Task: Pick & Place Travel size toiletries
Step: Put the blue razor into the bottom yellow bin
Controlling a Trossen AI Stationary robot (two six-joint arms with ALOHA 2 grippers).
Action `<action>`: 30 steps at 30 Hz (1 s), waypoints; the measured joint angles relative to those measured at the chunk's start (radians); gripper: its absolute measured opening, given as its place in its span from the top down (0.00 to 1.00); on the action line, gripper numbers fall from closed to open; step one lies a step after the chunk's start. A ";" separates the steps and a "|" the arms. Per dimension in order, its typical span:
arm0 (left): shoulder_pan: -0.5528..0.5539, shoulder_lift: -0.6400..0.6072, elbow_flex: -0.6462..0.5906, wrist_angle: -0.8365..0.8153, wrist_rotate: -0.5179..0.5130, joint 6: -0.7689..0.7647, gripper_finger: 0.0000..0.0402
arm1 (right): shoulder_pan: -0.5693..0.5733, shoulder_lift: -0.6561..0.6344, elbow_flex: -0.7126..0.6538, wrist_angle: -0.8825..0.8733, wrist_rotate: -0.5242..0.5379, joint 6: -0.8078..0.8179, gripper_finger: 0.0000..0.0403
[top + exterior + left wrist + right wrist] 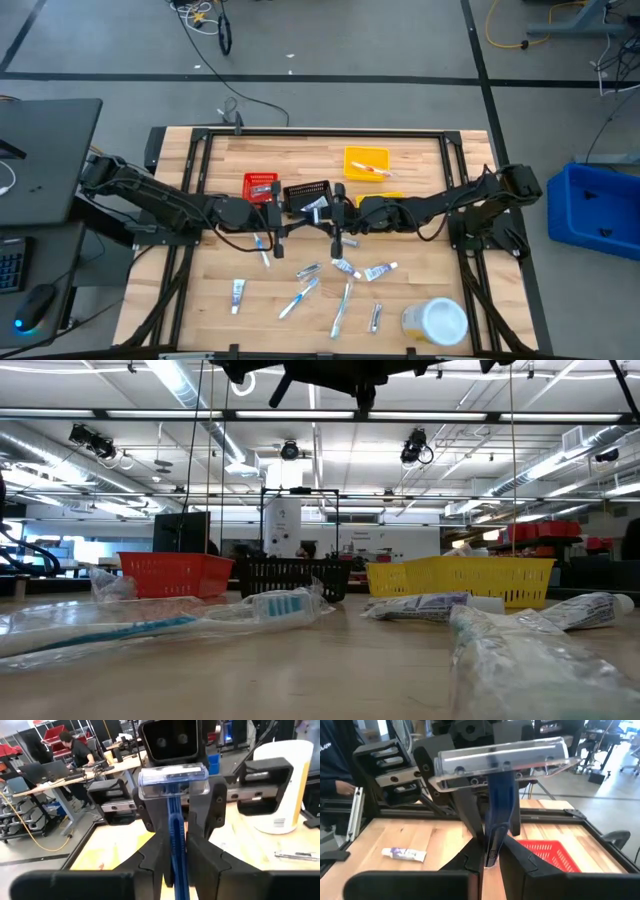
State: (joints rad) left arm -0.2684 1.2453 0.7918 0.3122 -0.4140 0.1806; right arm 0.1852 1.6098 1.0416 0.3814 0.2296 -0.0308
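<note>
both grippers hang over the middle of the wooden desk [420, 260], left gripper [172, 847] and right gripper [490, 851] both pinching the same blue plastic razor with clear cap [173, 782], so it could slip out if the grip loosens.

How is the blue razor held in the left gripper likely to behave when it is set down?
The blue razor looks stiff and light: a thin plastic handle. Its wide capped head sits above the left gripper's jaws, so it may pivot. Laid down, it probably won't roll.
</note>
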 joint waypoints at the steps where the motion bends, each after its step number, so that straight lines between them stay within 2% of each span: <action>1: 0.000 0.000 0.000 -0.014 -0.005 0.000 0.76 | 0.000 -0.008 0.000 -0.027 0.008 0.000 0.89; 6: 0.000 0.001 0.000 -0.068 -0.081 0.000 0.74 | 0.008 -0.068 0.000 -0.193 0.080 0.016 0.89; 10: 0.000 0.001 0.000 -0.113 -0.117 -0.008 0.73 | 0.007 -0.118 0.000 -0.468 0.135 0.102 0.89; 17: 0.000 0.001 0.000 -0.150 -0.118 -0.025 0.74 | -0.014 -0.176 0.000 -0.921 0.137 0.337 0.89; 26: 0.000 0.001 0.000 -0.146 -0.118 -0.027 0.76 | -0.044 -0.207 0.000 -1.214 0.129 0.455 0.88; 30: 0.000 0.001 0.000 -0.144 -0.117 -0.026 0.76 | -0.074 -0.193 0.000 -1.307 0.058 0.503 0.88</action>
State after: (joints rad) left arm -0.2684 1.2460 0.7914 0.1679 -0.5313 0.1548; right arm 0.1108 1.4171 1.0420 -0.9259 0.2877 0.4718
